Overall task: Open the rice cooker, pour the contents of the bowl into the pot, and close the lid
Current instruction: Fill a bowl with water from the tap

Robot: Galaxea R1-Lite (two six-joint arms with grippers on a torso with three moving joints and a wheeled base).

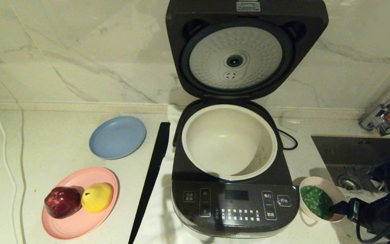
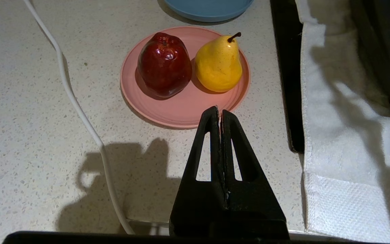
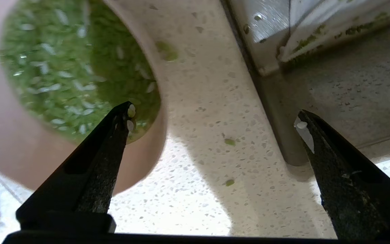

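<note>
At the middle of the worktop (image 1: 46,142) stands the rice cooker (image 1: 235,200), its lid (image 1: 245,51) raised and the pot (image 1: 229,140) bare inside. At its four o'clock sits the bowl (image 1: 308,189) of green grains (image 1: 315,201). The right end effector (image 3: 215,117) gapes wide, one finger over the grains, gripping nothing; it should probably pinch the rim squarely before lifting. The left end effector (image 2: 219,113), at seven o'clock, is closed and empty.
</note>
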